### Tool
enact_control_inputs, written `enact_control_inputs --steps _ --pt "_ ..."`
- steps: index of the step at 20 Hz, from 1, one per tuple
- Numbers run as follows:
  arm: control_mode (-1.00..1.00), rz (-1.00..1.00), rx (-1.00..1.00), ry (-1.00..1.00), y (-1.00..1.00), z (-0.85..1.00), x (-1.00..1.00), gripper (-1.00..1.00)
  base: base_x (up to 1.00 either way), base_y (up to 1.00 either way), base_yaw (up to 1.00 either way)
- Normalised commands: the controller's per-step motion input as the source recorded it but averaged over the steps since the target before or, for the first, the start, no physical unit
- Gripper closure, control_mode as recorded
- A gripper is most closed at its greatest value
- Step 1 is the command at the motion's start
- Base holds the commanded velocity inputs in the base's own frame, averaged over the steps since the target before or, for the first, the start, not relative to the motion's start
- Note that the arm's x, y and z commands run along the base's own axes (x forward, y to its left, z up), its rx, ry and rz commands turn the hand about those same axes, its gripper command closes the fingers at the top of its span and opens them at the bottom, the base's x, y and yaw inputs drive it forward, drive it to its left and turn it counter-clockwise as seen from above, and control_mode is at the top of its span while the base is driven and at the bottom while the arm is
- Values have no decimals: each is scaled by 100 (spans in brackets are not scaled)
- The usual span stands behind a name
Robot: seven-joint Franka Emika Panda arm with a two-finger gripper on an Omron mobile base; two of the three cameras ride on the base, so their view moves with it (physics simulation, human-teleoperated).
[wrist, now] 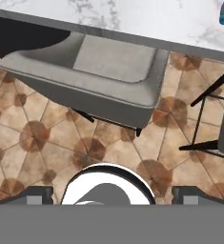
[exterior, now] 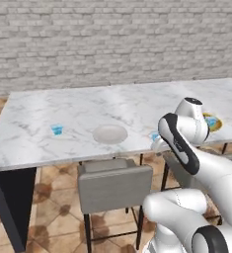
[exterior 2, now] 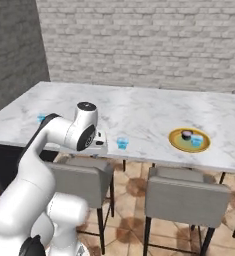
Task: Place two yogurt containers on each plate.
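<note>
Marble table (exterior: 112, 106) carries every item of the task. My gripper (wrist: 111, 194) hangs off the table's near edge, pointing down at the tiled floor (wrist: 32, 143) and a grey chair (wrist: 92, 71) tucked beneath that edge. Both fingertips (wrist: 35, 195) sit far apart at the bottom corners of the hand view, so my jaws are spread wide and hold nothing.

Item positions:

- Off-white plate (exterior: 110, 134): near the near edge, roughly mid-length of the table, with nothing on it.
- Yellow-rimmed plate (exterior 2: 189, 140): near the near edge toward the right end. It holds a black yogurt cup (exterior 2: 187, 134) with a white top and a light blue yogurt cup (exterior 2: 196, 141), side by side.
- Loose blue yogurt cup (exterior 2: 122, 143): close to the near edge, between the two plates. It appears at the top right corner of the hand view, beside my wrist in the base views.
- Second loose blue yogurt cup (exterior: 57, 130): toward the left end, well apart from the off-white plate.

A second grey chair (exterior 2: 186, 192) stands below the yellow-rimmed plate.
</note>
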Motion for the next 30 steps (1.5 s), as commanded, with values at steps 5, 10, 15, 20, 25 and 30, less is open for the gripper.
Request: enact_control_inputs --steps 5,10,15,20,25,30 --pt "100 0 0 0 0 0 0 -100 7 100 0" --pt "100 0 0 0 0 0 0 -100 16 78 0" --pt "100 0 0 0 0 0 0 -100 30 -17 0" --pt "100 0 0 0 0 0 0 -100 32 -56 0" --pt "100 0 0 0 0 0 0 -100 20 -58 1" --pt "100 0 0 0 0 0 0 -100 24 0 1"
